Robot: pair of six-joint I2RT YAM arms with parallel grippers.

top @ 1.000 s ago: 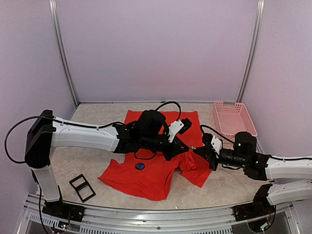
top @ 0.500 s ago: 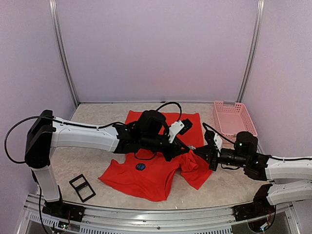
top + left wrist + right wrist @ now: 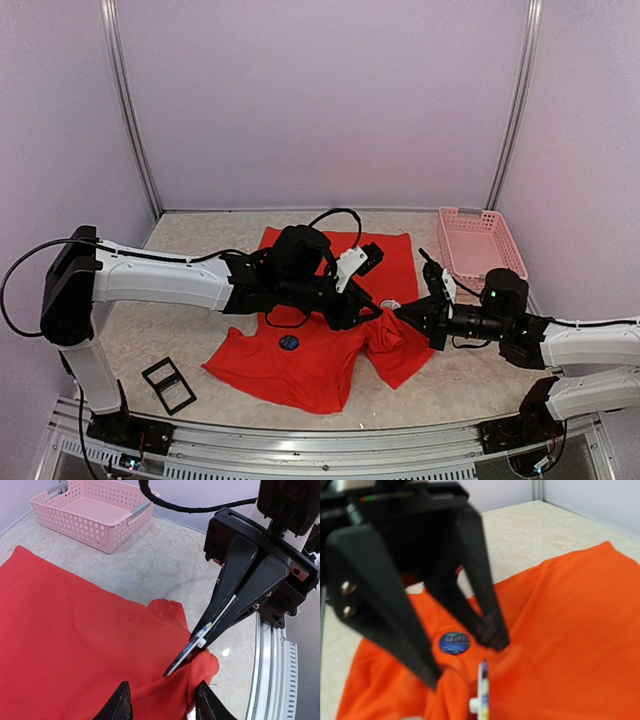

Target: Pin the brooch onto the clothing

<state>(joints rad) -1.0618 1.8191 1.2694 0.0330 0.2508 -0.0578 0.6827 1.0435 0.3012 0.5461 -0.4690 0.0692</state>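
Note:
The clothing, a red T-shirt (image 3: 300,365), lies spread on the table with its right side bunched into a fold (image 3: 200,672). My left gripper (image 3: 162,702) is open, its fingertips (image 3: 120,702) either side of that fold. In the right wrist view its black fingers (image 3: 395,625) straddle the cloth (image 3: 570,630). My right gripper (image 3: 202,635) is shut on the brooch (image 3: 187,652), a thin blue and white disc seen edge-on (image 3: 483,690), whose rim touches the fold. A second round blue brooch (image 3: 288,342) sits flat on the shirt front (image 3: 454,643).
A pink slotted basket (image 3: 476,240) stands at the back right (image 3: 95,510). A small black frame (image 3: 168,385) lies on the table at the front left. The metal rail of the table's edge (image 3: 272,680) runs in front of my right gripper.
My left gripper, shut on the fold a moment ago, has opened and drawn slightly left. My right gripper has kept the brooch at the fold.

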